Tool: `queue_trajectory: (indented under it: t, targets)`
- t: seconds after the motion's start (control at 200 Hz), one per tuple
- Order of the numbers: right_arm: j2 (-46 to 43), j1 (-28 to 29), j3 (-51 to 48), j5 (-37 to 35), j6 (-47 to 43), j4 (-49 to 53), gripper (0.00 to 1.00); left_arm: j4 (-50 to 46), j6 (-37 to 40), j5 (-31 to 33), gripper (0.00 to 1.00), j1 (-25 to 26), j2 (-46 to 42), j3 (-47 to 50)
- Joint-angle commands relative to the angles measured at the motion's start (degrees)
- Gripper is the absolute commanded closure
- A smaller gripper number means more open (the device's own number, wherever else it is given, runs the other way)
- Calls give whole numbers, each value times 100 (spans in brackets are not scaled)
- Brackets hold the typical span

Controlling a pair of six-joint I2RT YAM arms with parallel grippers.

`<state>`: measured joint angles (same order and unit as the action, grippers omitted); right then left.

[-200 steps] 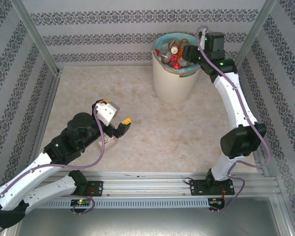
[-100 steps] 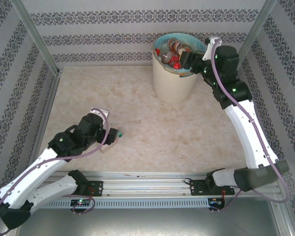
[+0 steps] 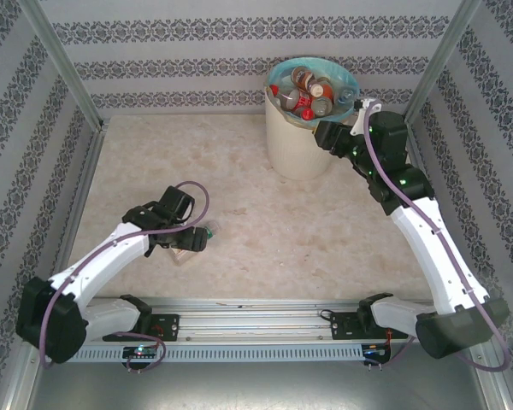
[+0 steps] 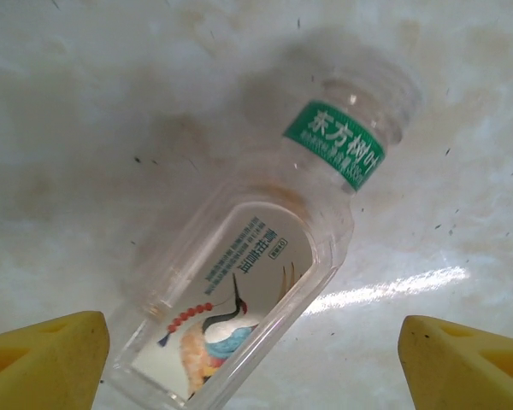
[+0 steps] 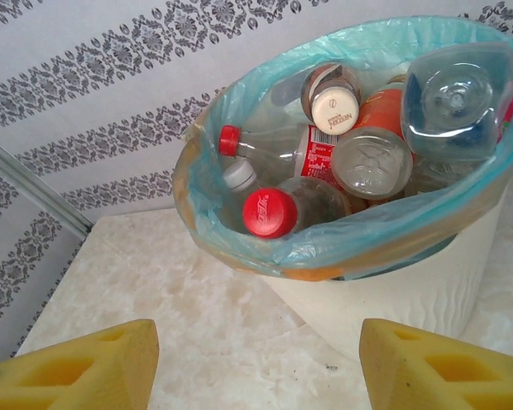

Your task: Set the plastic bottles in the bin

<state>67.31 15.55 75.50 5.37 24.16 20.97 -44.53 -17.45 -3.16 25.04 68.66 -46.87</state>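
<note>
One clear plastic bottle point(image 4: 256, 282), green band at its neck and apparently capless, lies on its side on the table point(image 3: 265, 231) near the left end of the near edge. The left gripper point(image 4: 256, 359) hangs over it, jaws spread wide to either side and touching nothing. A good pick would square the pads across the labelled body, not the neck, and close gently, since thin plastic can squirt out. The right gripper point(image 5: 256, 367), also spread and empty, hovers beside the bin point(image 5: 410, 290) at the far edge, already heaped with bottles point(image 5: 325, 171).
</note>
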Motion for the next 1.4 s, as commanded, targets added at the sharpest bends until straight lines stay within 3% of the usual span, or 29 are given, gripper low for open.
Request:
queue_trajectory:
  t: [0.0, 0.275, 0.445, 0.655, 0.849, 1.009, 1.224, 1.394]
  targets:
    - [-156, 49, -166, 17, 114, -208, 36, 190, -86, -518, 13, -48, 278, 141]
    - [-149, 66, -342, 180, 248, -362, 35, 368, 39, 39, 13, -44, 942, 98]
    - [-122, 80, -411, 235, 285, -375, 35, 397, -44, -206, 15, -34, 1420, 94]
    - [-169, 91, -453, 263, 299, -357, 35, 342, 47, -377, 36, -28, 1579, 16]
    - [-250, 247, -396, 390, 420, -326, 35, 420, 179, -442, 49, -27, 567, -181]
    - [-276, 935, -364, 1313, 195, -864, 34, 1414, 639, -771, 55, 208, -1135, -301]
    - [217, 2427, 136, 1924, -753, -1048, 29, 2725, 1212, -2178, 58, 317, -2293, -551]
    - [638, 2975, 514, 2111, -785, -1263, 27, 2823, 1388, -2798, 59, 369, -2443, -743]
